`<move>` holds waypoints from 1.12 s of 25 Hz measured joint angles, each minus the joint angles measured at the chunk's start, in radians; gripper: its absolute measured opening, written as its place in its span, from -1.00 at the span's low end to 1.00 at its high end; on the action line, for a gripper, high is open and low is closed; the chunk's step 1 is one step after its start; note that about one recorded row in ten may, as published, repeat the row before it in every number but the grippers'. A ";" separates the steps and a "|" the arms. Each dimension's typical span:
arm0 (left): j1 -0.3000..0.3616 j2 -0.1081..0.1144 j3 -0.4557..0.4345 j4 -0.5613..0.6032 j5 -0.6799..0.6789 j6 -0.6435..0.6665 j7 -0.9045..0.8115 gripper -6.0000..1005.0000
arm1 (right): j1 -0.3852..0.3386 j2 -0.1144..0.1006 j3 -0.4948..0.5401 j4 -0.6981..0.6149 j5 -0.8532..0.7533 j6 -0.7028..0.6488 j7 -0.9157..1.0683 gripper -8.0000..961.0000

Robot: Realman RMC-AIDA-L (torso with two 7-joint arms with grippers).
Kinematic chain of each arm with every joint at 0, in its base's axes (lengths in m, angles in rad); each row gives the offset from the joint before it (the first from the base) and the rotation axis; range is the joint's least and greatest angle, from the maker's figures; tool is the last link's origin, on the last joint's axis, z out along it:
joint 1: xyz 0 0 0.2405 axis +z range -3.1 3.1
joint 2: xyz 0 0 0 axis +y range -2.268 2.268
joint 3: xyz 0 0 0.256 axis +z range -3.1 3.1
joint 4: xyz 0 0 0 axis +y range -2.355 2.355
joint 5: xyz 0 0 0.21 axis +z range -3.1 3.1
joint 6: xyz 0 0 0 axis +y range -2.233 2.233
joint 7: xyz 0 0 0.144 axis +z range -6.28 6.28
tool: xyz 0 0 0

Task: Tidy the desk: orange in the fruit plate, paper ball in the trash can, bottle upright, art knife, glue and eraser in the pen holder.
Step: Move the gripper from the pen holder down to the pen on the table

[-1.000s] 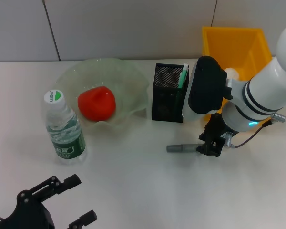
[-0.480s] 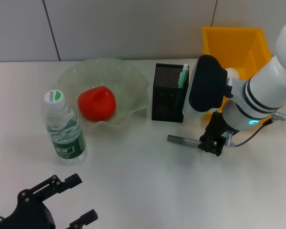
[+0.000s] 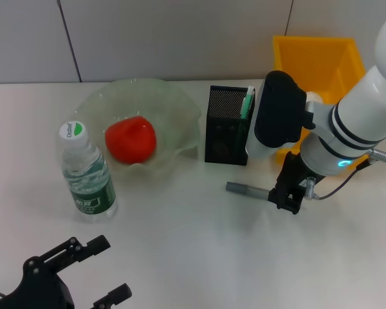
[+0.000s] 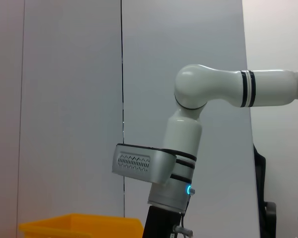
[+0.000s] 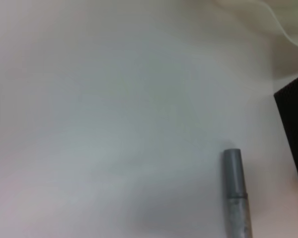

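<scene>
On the white desk point(image 3: 180, 244), right of centre in the head view, the right gripper point(image 3: 284, 193) is at one end of the grey knife point(image 3: 246, 188) — light, stiff, slick, best pinched mid-barrel — just in front of the holder point(image 3: 228, 125), while the left gripper point(image 3: 83, 270) idles, splayed wide, lower left.

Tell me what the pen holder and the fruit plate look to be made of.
Pen holder: black metal mesh by the look, matte; fine perforations show on its walls. Fruit plate: clear glass or plastic, glossy; the table shows through its wavy rim.
</scene>
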 joint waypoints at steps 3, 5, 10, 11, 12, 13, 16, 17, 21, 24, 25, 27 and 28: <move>-0.001 0.000 0.000 0.000 0.000 0.000 0.000 0.34 | -0.007 0.000 0.003 0.015 0.000 0.001 0.004 -0.95; -0.001 0.000 0.000 0.000 0.000 0.000 0.001 0.34 | -0.012 0.000 0.007 0.024 -0.003 0.006 0.014 -0.99; 0.001 0.000 0.000 -0.001 0.000 0.000 0.001 0.34 | -0.013 0.000 0.007 0.025 -0.009 0.034 0.032 -0.87; 0.001 0.000 0.000 -0.002 0.000 0.000 0.001 0.34 | -0.013 0.000 0.004 0.022 -0.010 0.038 0.033 -0.85; 0.002 0.000 0.000 -0.002 0.000 0.000 0.001 0.34 | -0.013 0.000 0.002 0.019 -0.010 0.041 0.033 -0.83; 0.002 0.000 0.000 -0.002 0.000 0.000 0.001 0.34 | -0.013 0.000 0.001 0.016 -0.010 0.042 0.033 -0.80; 0.002 0.000 0.000 -0.003 0.000 0.000 0.001 0.34 | -0.012 0.000 0.001 0.014 -0.010 0.042 0.034 -0.73; 0.002 0.000 0.000 -0.002 0.000 0.000 0.001 0.34 | -0.012 0.001 0.000 0.014 -0.010 0.040 0.034 -0.72; 0.001 0.000 0.000 -0.001 0.000 0.000 0.001 0.34 | -0.011 0.001 -0.001 0.016 -0.009 0.031 0.034 -0.66; -0.001 0.000 0.000 -0.001 0.000 0.000 0.001 0.34 | -0.011 0.002 -0.001 0.013 -0.011 0.036 0.035 -0.61; -0.002 0.000 0.000 0.001 0.000 0.000 0.001 0.34 | -0.012 0.002 -0.002 0.010 -0.011 0.043 0.035 -0.60; -0.001 0.000 0.000 0.001 0.000 0.000 0.001 0.34 | -0.012 0.002 -0.002 0.007 -0.011 0.048 0.035 -0.57; -0.001 0.000 0.000 0.001 0.000 0.000 0.001 0.34 | -0.012 0.002 -0.002 0.003 -0.011 0.052 0.035 -0.52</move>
